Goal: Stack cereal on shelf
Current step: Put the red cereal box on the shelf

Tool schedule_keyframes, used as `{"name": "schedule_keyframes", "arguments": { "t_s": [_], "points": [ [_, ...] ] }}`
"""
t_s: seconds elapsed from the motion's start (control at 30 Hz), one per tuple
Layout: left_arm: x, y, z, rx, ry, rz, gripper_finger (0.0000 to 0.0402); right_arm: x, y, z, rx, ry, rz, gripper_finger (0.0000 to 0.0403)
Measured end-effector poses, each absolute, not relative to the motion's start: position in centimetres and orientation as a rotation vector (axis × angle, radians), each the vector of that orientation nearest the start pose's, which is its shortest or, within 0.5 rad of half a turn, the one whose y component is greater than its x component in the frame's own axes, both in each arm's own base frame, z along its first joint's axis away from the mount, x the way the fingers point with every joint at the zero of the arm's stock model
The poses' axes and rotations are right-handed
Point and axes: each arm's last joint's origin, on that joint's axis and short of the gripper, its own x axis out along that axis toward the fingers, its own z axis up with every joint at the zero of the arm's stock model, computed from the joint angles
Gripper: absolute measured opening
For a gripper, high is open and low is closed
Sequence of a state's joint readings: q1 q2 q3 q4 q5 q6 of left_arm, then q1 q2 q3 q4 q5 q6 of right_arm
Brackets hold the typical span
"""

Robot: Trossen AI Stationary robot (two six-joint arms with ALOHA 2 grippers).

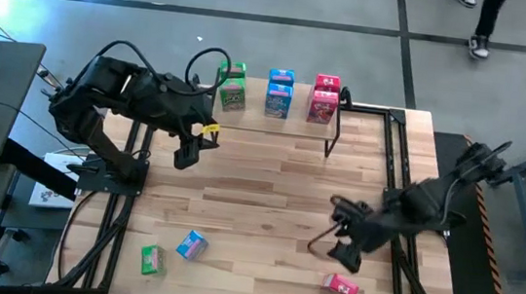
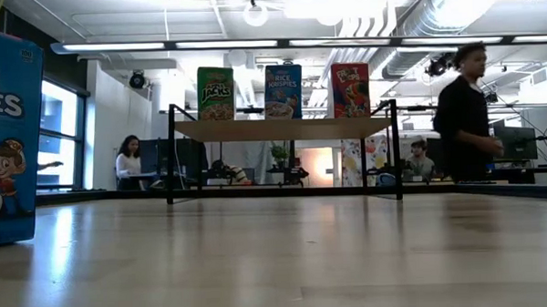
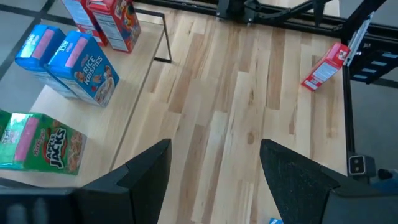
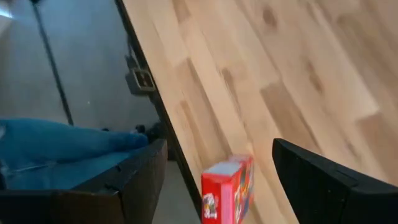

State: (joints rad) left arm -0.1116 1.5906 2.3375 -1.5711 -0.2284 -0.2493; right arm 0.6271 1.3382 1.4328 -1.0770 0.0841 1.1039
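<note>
On the shelf (image 1: 270,128) at the table's far side stand green (image 1: 233,85), blue (image 1: 279,92) and red (image 1: 324,98) cereal boxes in a row; the low view shows them upright on the plank (image 2: 282,128). A green box (image 1: 151,259), a blue box (image 1: 192,245) and a red-pink box (image 1: 340,286) lie on the table near its front edge. My left gripper (image 1: 187,154) hangs open above the table, near the shelf's left end. My right gripper (image 1: 335,253) is open above the red-pink box (image 4: 229,190), slanting down toward it without touching it.
A large blue cereal box (image 2: 4,136) stands close to the low camera at the left. Black frame rails (image 1: 398,171) run along the table's right side. Bare wood lies between the shelf and the near boxes. People show in the room behind.
</note>
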Motion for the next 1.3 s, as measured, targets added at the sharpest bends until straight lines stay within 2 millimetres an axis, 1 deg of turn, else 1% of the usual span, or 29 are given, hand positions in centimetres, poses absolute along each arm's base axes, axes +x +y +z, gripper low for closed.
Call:
{"name": "schedule_keyframes", "arguments": {
  "t_s": [0.13,0.3,0.47,0.6,0.73,0.9,1.3],
  "points": [
    [22.9,-1.9,50.8,-0.077,0.794,0.203,0.0237,20.4,16.7,34.9,0.669,1.134,-0.115,0.0284],
    [22.9,-1.9,50.7,-0.071,0.795,0.2,0.0237,19.6,19.1,33.3,0.682,1.222,-0.195,0.0284],
    [22.9,-1.9,50.7,-0.071,0.795,0.2,0.0237,19.0,21.5,31.7,0.668,1.274,-0.228,0.0284],
    [22.9,-1.9,50.7,-0.071,0.795,0.2,0.0237,18.6,23.0,30.5,0.643,1.306,-0.25,0.0284],
    [22.9,-1.9,50.7,-0.071,0.795,0.2,0.0237,18.4,23.9,29.7,0.624,1.327,-0.265,0.0284],
    [22.9,-1.9,50.7,-0.071,0.795,0.2,0.0237,18.2,24.6,29.0,0.616,1.335,-0.288,0.0284],
    [22.9,-1.9,50.7,-0.072,0.795,0.2,0.0237,18.7,25.6,27.2,0.569,1.361,-0.33,0.0284]
  ]
}}
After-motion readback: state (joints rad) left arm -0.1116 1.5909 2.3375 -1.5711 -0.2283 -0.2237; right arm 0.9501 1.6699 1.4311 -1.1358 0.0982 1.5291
